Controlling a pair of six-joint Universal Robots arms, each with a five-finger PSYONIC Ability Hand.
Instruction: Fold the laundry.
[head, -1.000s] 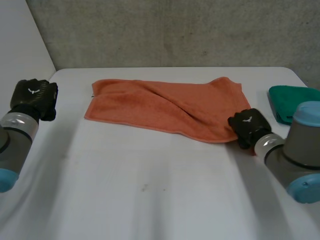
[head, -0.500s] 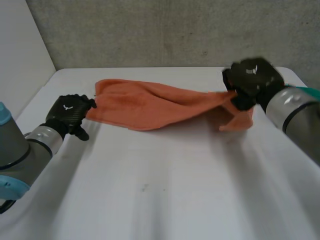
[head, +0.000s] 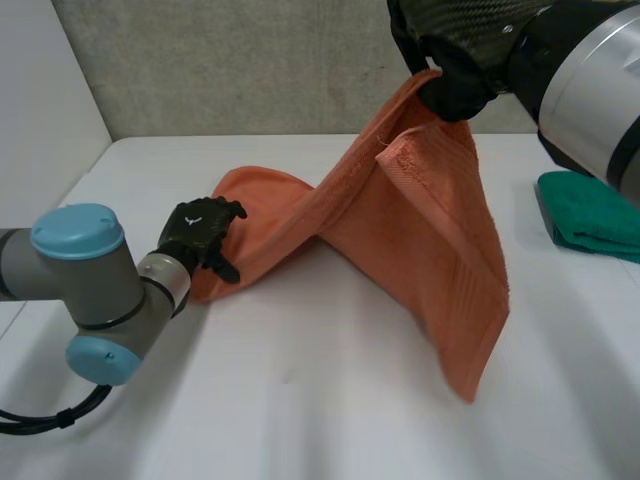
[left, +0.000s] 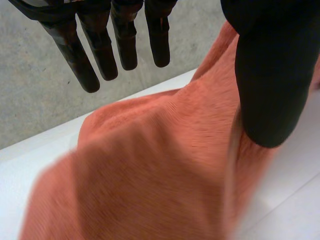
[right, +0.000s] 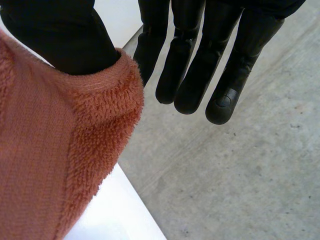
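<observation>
Orange towel (head: 420, 230) slung between hands, one corner high.
Best carried across toward left hand (head: 200, 232), hem taut, low end pinned flat on table (head: 300, 400). Right hand (head: 450, 55): thumb clamping raised corner hem, fingers straight beyond it. Left hand: fingers straight, clear of cloth; thumb against towel's low end.

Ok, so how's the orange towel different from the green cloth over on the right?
The orange towel is pinched by the right robot hand and hangs raised, with its other end on the table at the left robot hand; the green cloth lies flat, untouched. The orange towel is opened out, while the green cloth looks folded. Both are cloths on the white table.
</observation>
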